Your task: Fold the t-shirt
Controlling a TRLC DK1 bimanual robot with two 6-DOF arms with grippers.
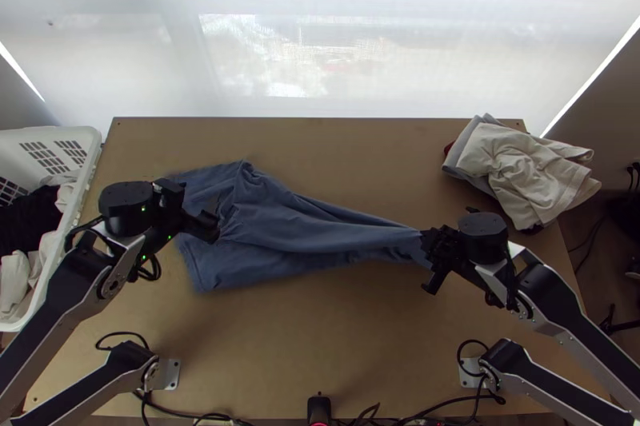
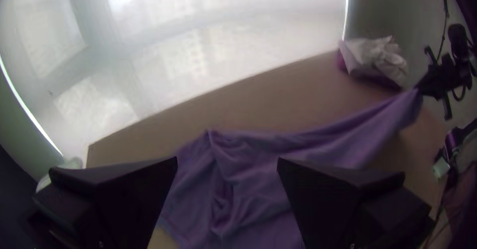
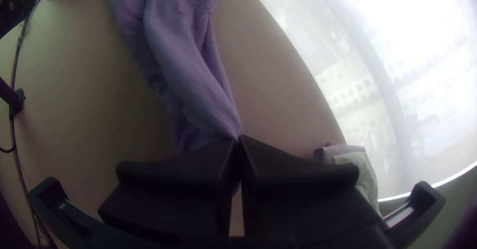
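the blue t-shirt [image 1: 280, 228] is pulled long on the table [image 1: 320, 346]
the right gripper [image 1: 427, 250] is closed tight on its narrow end. the left gripper [image 1: 213, 224] is wide open over the bunched, wide end, holding nothing.

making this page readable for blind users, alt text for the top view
A rumpled blue t-shirt narrows across a wooden table to the right gripper, jaws shut on its end; the left gripper is over the wider part. Clothes are piled at the far right corner; a white basket stands at left.
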